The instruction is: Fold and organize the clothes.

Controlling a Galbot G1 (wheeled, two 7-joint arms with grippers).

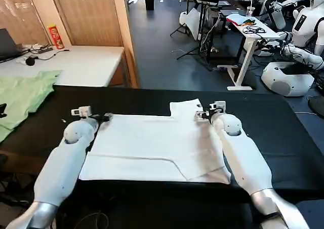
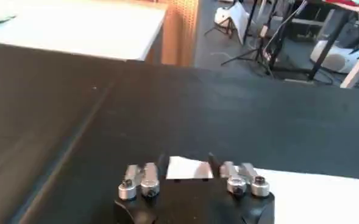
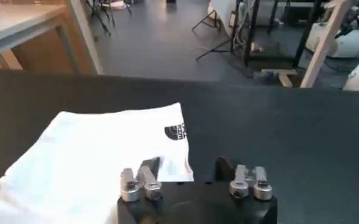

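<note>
arms: your two white arms reach forward from the near edge of the head view, left on the left, right on the right, both lying low over the black table [image 1: 283,138].
left gripper [image 1: 105,117]: it sits at the far left corner of the white t-shirt [image 1: 152,148]. in the left wrist view the left gripper [image 2: 187,165] has its fingers [image 2: 163,162] spread, with a small corner of white cloth lying between them. you can't tell whether they touch the cloth.
right gripper [image 1: 201,114]: it sits at the far right part of the shirt, beside the sleeve that sticks out toward the far side. in the right wrist view the right gripper [image 3: 187,168] has its fingers [image 3: 150,166] parted, one over the shirt's edge, the other over bare table.
t-shirt: you see it spread flat across the middle of the table between the arms, plain side up. in the right wrist view the white t-shirt [image 3: 88,158] shows a small black print near its edge.
pale green garment [image 1: 23,97]: it lies at the table's left end, well apart from the shirt.
far side: a light table [image 1: 76,62] with a red can [image 1: 55,36] stands beyond.
</note>
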